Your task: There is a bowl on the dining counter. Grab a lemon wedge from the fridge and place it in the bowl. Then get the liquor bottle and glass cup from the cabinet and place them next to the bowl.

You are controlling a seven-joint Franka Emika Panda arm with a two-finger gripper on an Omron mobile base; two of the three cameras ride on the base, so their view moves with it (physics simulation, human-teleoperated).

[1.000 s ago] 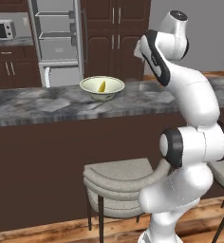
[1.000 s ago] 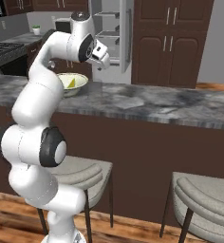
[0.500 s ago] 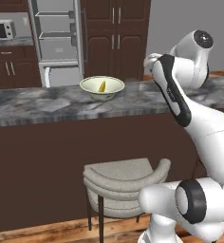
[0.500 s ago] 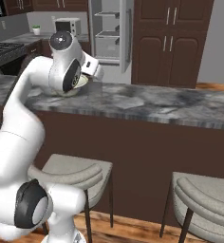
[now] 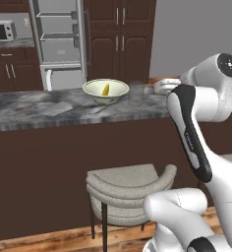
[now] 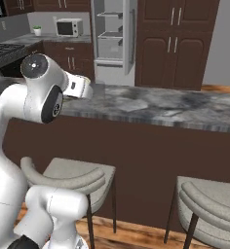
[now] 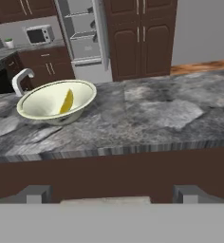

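Jaws wide apart and empty, lemon wedge in the bowl on the table.

The gripper (image 7: pixel 112 194) has its jaws spread wide, holding nothing; in the hand view its two finger tips (image 7: pixel 35 193) rise at the near edge, short of the grey marbled table (image 7: pixel 171 114). Ahead and to the left on that stone top sits the pale bowl (image 7: pixel 57 101), with a yellow lemon wedge (image 7: pixel 67 101) leaning against its inner wall. In the left base view the white arm (image 5: pixel 196 123) bends in front of the table to the right of the bowl (image 5: pixel 106 91). A pale stool (image 5: pixel 128 189) stands below the dark wood front. Behind the table the fridge (image 5: pixel 59 42) stands open, with dark wooden cabinets (image 5: pixel 120 39) beside it and a microwave (image 7: pixel 40 34) on the back counter.
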